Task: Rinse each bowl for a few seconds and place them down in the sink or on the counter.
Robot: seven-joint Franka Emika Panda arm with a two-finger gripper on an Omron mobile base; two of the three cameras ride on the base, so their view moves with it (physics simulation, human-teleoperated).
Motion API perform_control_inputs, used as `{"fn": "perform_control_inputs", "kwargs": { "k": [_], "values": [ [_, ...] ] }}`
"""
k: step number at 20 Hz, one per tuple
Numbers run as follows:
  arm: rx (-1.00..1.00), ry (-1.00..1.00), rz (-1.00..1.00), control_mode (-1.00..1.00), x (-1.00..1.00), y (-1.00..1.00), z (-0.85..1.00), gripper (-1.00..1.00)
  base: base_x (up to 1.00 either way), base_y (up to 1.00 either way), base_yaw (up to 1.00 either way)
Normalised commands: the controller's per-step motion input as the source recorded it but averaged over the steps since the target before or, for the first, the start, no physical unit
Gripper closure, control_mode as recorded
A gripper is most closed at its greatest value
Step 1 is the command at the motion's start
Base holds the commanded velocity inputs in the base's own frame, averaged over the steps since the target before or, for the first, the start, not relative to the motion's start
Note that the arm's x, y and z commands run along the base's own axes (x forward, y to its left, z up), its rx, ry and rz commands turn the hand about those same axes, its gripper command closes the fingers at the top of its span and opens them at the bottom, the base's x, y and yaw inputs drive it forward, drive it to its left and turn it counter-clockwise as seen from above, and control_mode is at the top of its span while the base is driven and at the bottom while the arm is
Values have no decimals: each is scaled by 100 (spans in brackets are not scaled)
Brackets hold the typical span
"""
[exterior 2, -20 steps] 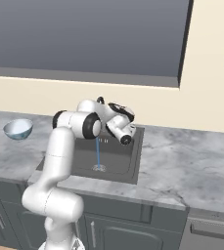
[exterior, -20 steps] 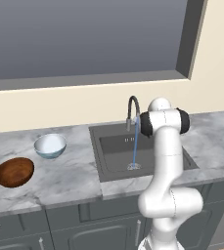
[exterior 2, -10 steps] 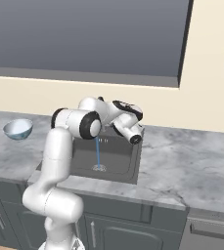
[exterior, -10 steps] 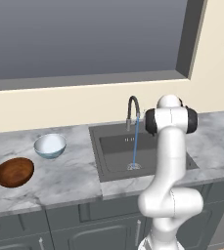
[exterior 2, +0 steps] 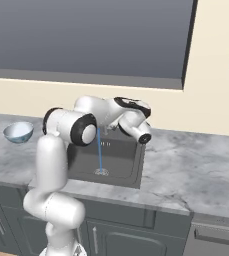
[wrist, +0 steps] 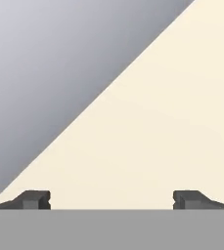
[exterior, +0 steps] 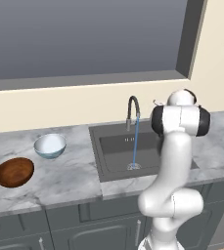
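My fingers stand spread wide with nothing between them, their two dark tips low in the hand view, far apart at left and right, facing a cream wall and a grey pane that cuts diagonally across the upper left. In the right base view my hand sits near frame center, raised above the right rim of the sink, turned away from the basin. In the left base view my arm rises through the right-center of the frame and covers the sink's right edge. Sink: dark grey basin, center of the left base view, recessed in the marbled tabletop. Faucet: dark gooseneck at the back rim of the basin, a thin blue stream of water falling from it straight to the drain. Pale blue-white bowl: upright on the tabletop, left of the sink, center-left of the frame; it shows again at the left edge of the right base view. Dark reddish-brown bowl: on the tabletop, lower left of the pale one, near it but apart, close to the frame's left edge. Both bowls well apart from my hand. Dark grey cabinet fronts run below the tabletop along the bottom of the frame.
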Motion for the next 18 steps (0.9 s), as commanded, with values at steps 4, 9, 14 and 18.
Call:
{"fn": "perform_control_inputs", "kwargs": {
  "k": [4,9,14,18],
  "values": [
    [12,18,-8,-100,-57,-18,71,-100,0,0,0],
    [20,23,-20,-100,-42,-32,47,-100,0,0,0],
    [15,33,-23,-100,-24,-25,26,-100,0,0,0],
    [10,34,-19,-100,-27,-18,30,-100,0,0,0]
  ]
}}
